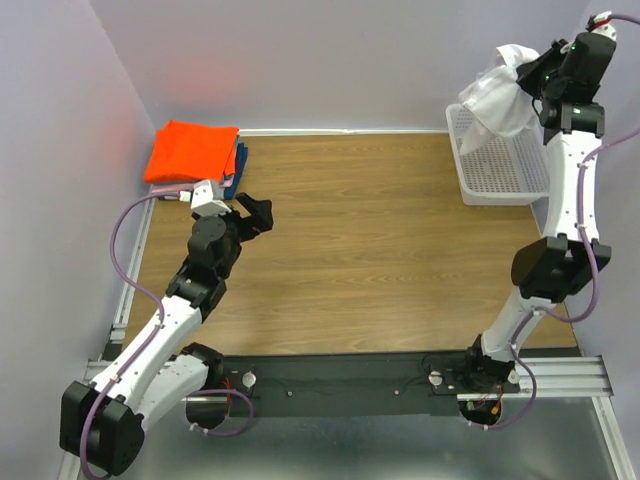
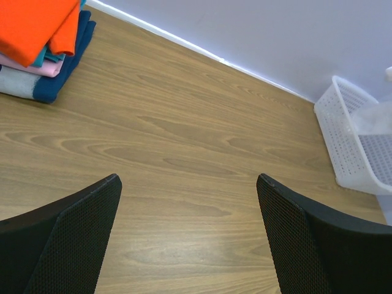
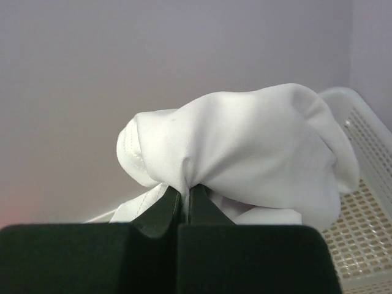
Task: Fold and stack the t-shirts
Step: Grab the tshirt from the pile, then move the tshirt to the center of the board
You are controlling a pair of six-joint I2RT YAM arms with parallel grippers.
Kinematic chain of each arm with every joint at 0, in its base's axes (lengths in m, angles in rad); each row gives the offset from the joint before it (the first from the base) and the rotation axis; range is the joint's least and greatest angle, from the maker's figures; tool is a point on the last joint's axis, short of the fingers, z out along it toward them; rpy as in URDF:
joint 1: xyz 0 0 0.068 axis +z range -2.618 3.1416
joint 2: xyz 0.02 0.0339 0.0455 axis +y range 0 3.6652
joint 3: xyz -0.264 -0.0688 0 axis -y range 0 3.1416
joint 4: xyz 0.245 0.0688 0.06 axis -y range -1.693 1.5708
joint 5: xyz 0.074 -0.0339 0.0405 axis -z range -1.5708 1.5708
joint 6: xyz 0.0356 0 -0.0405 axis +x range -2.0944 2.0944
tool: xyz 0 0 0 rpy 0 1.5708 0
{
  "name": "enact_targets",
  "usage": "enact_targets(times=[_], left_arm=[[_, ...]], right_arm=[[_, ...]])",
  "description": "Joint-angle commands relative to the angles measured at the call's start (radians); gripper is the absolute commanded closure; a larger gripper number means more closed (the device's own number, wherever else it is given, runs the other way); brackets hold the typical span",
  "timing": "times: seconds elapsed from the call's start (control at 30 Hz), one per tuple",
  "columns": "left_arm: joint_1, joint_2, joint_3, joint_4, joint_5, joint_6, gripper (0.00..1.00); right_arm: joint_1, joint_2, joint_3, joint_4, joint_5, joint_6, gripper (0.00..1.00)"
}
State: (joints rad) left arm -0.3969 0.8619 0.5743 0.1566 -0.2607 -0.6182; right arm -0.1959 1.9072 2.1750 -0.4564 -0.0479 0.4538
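A wood-grain table [image 1: 380,250] ringed by pale lilac walls. At two o'clock in the overhead view, the right gripper [image 3: 184,197] is pinched tight on a bunched white shirt [image 3: 257,147], holding it in the air above a white mesh basket [image 1: 500,180]. At ten o'clock, a folded orange shirt [image 1: 190,150] tops a stack that includes a dark blue shirt [image 2: 84,38]. Near the stack, at its four o'clock, the left gripper [image 1: 257,213] hovers with jaws spread wide, holding nothing.

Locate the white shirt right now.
Top view, far right: the white shirt hangs bunched from the shut right gripper, over the mesh basket.
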Motion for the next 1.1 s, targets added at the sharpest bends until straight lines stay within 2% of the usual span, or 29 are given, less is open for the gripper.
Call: enact_targets(times=[0.0, 0.1, 0.23, 0.43, 0.67, 0.87, 0.93, 1.07], left_arm=[[-0.005, -0.020, 0.053, -0.037, 0.003, -0.005, 0.02], [-0.005, -0.038, 0.061, -0.048, 0.024, 0.002, 0.02], [-0.005, -0.081, 0.048, -0.052, 0.034, -0.006, 0.02], [-0.005, -0.148, 0.038, -0.065, 0.089, -0.009, 0.02], [-0.005, -0.190, 0.025, -0.143, 0.043, -0.063, 0.02], [-0.005, -0.198, 0.012, -0.195, 0.040, -0.086, 0.02], [-0.005, -0.195, -0.004, -0.206, 0.028, -0.098, 0.02], [-0.005, -0.164, -0.022, -0.213, 0.024, -0.103, 0.02]], right_arm=[[0.015, -0.092, 0.026, 0.007, -0.220, -0.003, 0.99], [0.024, -0.143, 0.026, 0.005, -0.376, 0.022, 0.99], [0.067, -0.221, -0.012, 0.005, -0.497, 0.033, 0.99], [0.237, -0.347, -0.135, 0.007, -0.480, -0.026, 0.99], [0.410, -0.418, -0.368, 0.022, -0.412, -0.078, 0.99], [0.510, -0.402, -0.596, 0.065, -0.336, -0.096, 0.99], [0.526, -0.373, -0.684, 0.096, -0.316, -0.095, 0.97], [0.532, -0.261, -0.757, 0.113, -0.277, -0.104, 0.96]])
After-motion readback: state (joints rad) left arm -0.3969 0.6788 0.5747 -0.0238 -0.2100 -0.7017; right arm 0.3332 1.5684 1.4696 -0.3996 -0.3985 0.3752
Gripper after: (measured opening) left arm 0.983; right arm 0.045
